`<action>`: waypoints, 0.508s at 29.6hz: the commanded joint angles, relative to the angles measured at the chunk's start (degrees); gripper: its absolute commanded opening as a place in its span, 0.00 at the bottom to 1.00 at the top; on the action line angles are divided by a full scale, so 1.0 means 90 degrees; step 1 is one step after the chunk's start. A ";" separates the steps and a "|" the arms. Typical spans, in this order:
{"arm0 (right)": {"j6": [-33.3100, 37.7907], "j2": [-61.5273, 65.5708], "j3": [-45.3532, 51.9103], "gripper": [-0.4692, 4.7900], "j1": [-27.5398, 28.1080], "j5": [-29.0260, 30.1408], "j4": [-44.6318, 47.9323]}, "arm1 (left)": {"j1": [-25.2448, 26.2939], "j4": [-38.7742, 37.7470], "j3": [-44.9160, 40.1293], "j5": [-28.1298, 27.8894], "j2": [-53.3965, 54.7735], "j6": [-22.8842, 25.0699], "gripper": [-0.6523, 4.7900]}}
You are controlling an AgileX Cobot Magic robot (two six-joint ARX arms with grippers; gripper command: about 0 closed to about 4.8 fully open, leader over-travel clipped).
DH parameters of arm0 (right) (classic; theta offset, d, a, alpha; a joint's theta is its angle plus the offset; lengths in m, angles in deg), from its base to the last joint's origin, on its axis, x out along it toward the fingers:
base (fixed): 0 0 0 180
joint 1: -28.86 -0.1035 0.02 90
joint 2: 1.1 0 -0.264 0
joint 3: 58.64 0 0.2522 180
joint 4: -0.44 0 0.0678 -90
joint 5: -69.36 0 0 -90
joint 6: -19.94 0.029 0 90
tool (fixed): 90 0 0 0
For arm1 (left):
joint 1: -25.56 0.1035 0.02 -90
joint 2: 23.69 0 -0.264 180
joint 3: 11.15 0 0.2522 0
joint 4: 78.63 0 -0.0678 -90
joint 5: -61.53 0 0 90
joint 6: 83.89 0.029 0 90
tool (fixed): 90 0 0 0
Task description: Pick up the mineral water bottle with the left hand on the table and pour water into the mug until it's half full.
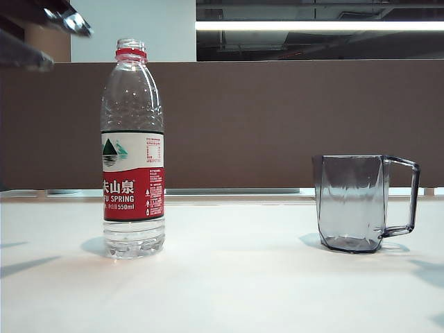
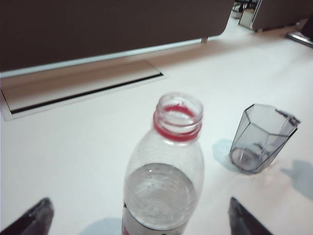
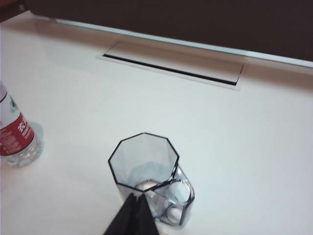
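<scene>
The left gripper is hovering near the bottle, jaws spread wide, holding nothing. The right gripper, fingertips together, is pointing at the mug. Both are standing upright on the table.

A tall dark brown partition panel is standing along the far edge before me. A flat rectangular white cable-slot cover is lying just in front of that panel. A bright white ceiling strip light is glowing above the panel.
</scene>
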 commanded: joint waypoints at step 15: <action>0.0002 0.0000 -0.0056 0.09 -0.0010 0.0219 -0.0124 | -0.0010 0.2074 0.0022 0.1348 0.2441 0.0051 1.00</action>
